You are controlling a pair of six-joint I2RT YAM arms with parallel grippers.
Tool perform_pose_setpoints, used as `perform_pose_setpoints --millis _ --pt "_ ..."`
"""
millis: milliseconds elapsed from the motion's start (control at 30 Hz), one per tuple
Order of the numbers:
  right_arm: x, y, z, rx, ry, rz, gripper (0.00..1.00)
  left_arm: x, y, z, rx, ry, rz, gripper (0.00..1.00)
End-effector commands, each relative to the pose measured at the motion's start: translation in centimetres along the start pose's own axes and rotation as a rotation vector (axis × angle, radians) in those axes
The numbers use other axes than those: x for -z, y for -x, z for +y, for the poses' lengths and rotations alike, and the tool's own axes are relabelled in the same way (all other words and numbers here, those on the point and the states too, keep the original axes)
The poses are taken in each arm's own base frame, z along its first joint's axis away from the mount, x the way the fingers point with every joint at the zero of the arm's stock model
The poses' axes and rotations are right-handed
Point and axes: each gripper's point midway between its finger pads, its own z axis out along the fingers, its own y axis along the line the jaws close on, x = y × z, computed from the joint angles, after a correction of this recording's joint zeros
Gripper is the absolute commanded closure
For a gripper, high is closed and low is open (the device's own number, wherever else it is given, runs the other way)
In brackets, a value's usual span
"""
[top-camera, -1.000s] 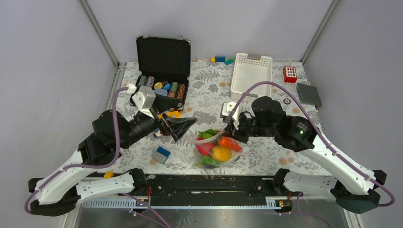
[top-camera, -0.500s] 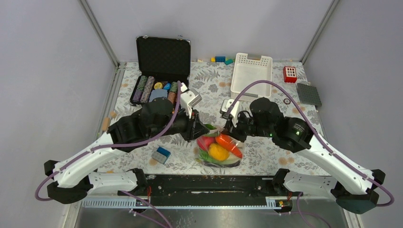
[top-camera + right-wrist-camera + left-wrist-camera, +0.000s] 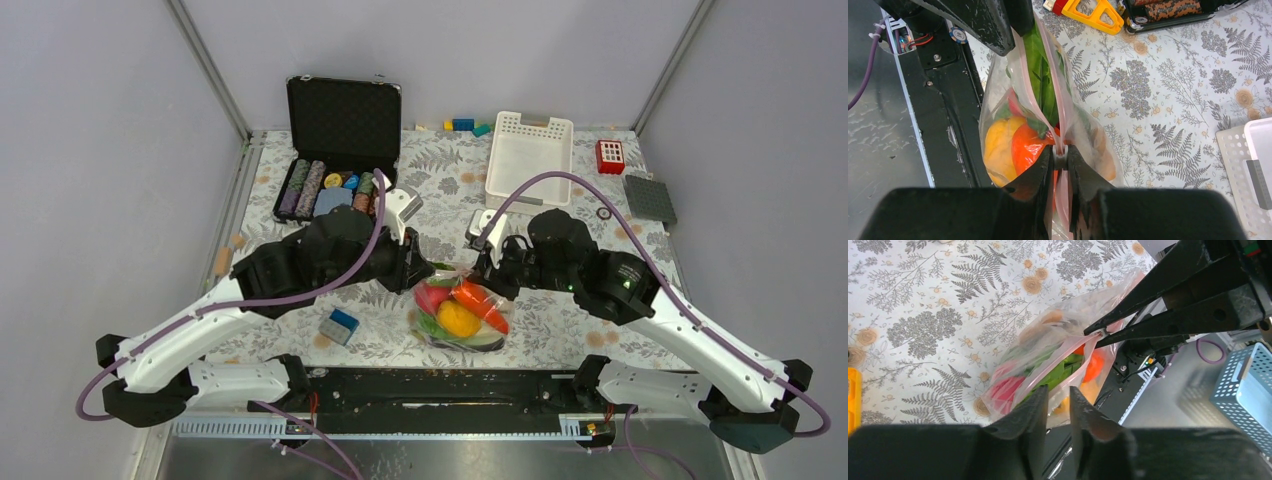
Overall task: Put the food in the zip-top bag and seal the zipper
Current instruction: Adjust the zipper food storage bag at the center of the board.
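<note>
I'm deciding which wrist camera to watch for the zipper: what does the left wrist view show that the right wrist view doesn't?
Only the left wrist view shows a blue basket beyond the table's edge. Only the right wrist view shows the white tray and the chip case. Both show the zip-top bag holding food, its top strip pinched by the right tool at one end, with the left tool's fingers still part open at the other.
</note>
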Motion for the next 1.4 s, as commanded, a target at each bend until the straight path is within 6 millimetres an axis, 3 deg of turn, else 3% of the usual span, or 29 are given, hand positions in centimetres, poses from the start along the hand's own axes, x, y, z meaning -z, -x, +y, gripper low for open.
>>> perform_pose_setpoints --millis 0,167,567,733,900,1233,1367 --pt "0.5 1.4 -0.2 0.005 -0.014 -0.068 1.0 2.3 4.3 -1.1 0.015 -0.026 -0.158 0.73" --pt "0.6 1.3 -0.1 0.005 -0.006 -0.07 1.0 3.5 6.0 -0.3 0.023 0.028 -0.223 0.73" --pt "0.3 1.2 -0.1 0.002 -0.008 -0.061 1.0 1.4 1.8 -1.6 -0.027 -0.06 -0.011 0.85" --pt "0.3 1.3 -0.1 0.001 -0.006 -0.067 1.0 0.2 1.1 0.3 -0.015 0.043 0.014 0.95" --pt "0.3 1.3 -0.2 -0.002 -0.013 -0.068 1.0 -0.8 -0.2 0.6 -0.004 0.06 0.075 0.99" --pt "0.2 1.7 -0.8 -0.017 -0.048 -0.082 1.0 -1.5 -3.3 -0.5 -0.007 -0.032 0.196 1.0" --pt "0.3 1.9 -0.7 -0.022 -0.044 -0.099 1.0 -2.4 -4.4 0.5 -0.001 0.027 0.24 1.0"
